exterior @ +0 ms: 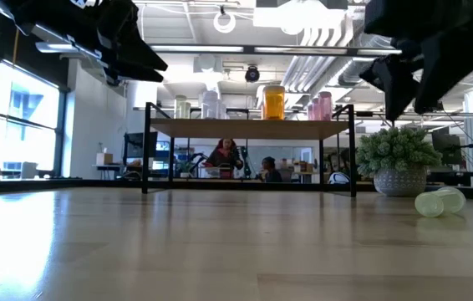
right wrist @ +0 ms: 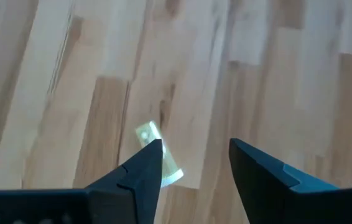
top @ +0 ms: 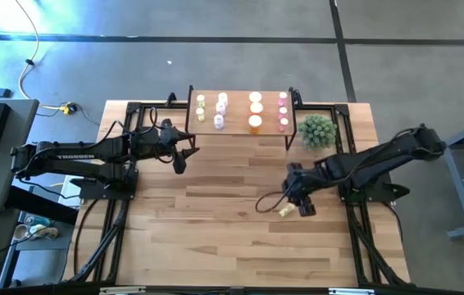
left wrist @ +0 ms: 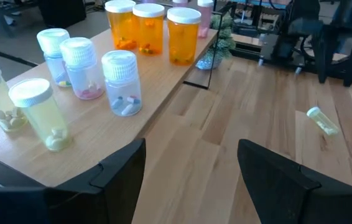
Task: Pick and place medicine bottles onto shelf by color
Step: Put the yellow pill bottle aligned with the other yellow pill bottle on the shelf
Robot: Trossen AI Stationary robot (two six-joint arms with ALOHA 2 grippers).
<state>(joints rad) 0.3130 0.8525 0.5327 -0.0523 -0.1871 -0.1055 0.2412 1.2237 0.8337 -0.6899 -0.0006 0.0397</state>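
Two dark robot hands are out over the pale wooden plank bench. The right hand hangs with its fingers spread, well above a small yellow-green pill bottle with a white cap that lies on its side on the planks, apart from both fingers, with one fingertip crossing in front of it in the wrist view. That fallen bottle also shows in the low view, near a spiky green plant in a pale pot. The left hand hovers with its fingers spread as well, holding nothing, just in front of the small raised shelf with a light wooden top and thin black legs. On the shelf stand two yellow-green bottles, three clear bottles, three orange bottles and the pink bottles, each group gathered by colour, all upright with white caps.
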